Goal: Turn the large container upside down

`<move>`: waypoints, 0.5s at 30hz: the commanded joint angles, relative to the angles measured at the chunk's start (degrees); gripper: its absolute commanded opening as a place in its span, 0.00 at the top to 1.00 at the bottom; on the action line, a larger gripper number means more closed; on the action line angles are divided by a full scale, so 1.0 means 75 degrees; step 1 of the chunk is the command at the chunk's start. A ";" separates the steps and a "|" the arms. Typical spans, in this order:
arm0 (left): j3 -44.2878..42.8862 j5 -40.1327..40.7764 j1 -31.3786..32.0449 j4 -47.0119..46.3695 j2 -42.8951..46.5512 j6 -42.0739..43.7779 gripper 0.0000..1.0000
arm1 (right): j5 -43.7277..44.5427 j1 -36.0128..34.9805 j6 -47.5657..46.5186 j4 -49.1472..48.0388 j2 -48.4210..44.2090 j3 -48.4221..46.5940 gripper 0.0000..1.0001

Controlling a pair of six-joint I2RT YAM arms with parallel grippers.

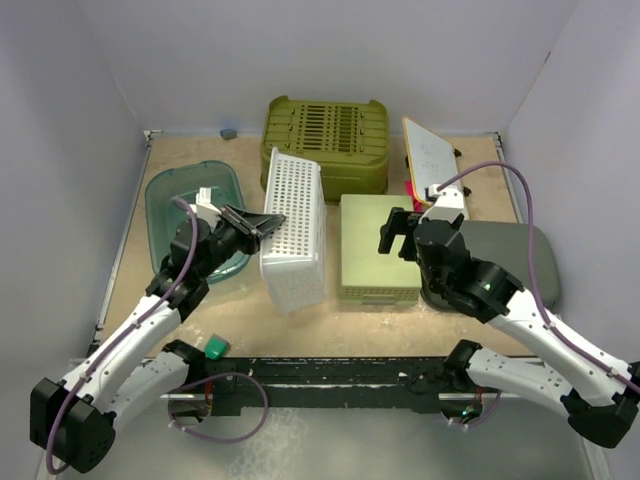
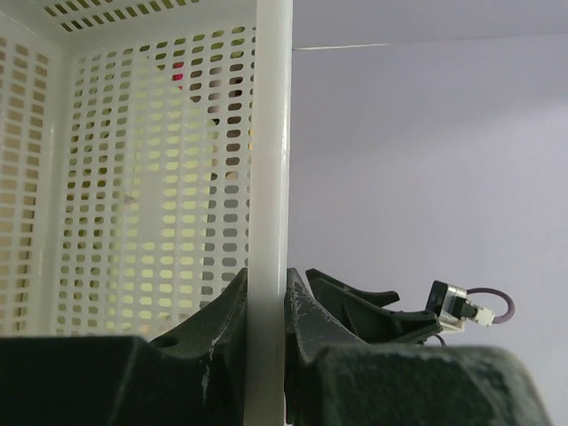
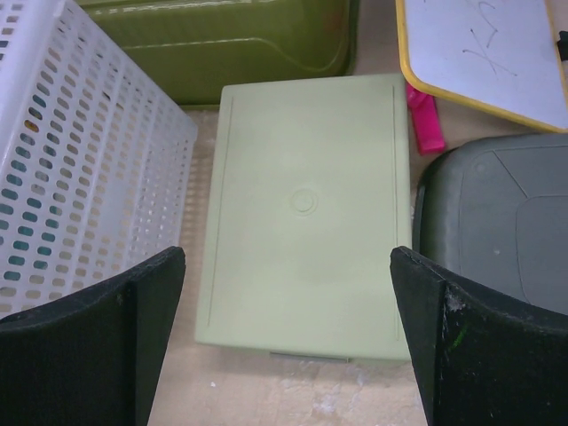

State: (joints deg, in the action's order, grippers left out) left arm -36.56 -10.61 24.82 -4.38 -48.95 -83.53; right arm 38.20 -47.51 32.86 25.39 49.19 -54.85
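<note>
Newbie: Basket question. Why is the white basket (image 1: pixel 293 230) standing up on its side like that, between the teal tub (image 1: pixel 190 195) and the pale green box (image 1: pixel 378 245)?

Regular: looks like mid-flip to me. The job is getting the large container upside down, and I'd guess that means the basket. Its open mouth faces the left arm and its base faces the green box, so I'd call it roughly halfway over. It's up on edge because the left gripper (image 1: pixel 268 222) has it by the rim (image 2: pixel 269 177). I doubt it would balance there on its own.

Newbie: how tight is that grip?

Regular: pinched nearly closed. The left wrist view shows the fingers (image 2: pixel 226 311) pressed against both faces of the thin rim wall, one inside the basket and one outside, with just the plastic between them.

Newbie: and the other arm?

Regular: the right gripper (image 1: pixel 395 232) is spread as wide as it goes, holding nothing and touching nothing. It hovers over the green box, near the basket's base. My guess is it's parked there to steady the basket as it tips, or just to stay clear. What worries me is that a pinch on such a thin rim could slip, and there isn't much room on that side for the basket to come down.
</note>
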 commanded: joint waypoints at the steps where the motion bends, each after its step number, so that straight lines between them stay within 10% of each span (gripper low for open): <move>1: 0.0606 0.0102 0.0205 -0.2332 0.0295 -0.1058 1.00 | 0.0442 -0.0009 0.0082 -0.0158 0.0258 -0.0095 0.01; 15: 0.2210 0.0592 0.0218 -0.0509 0.1822 -0.1757 1.00 | 0.0169 -0.0010 0.0049 -0.0207 0.0195 0.0055 0.01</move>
State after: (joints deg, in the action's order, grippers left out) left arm -19.59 -7.05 26.17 -15.00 -36.32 -94.80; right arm 38.35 -47.51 33.04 25.39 51.16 -54.50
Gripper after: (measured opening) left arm 0.125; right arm 0.994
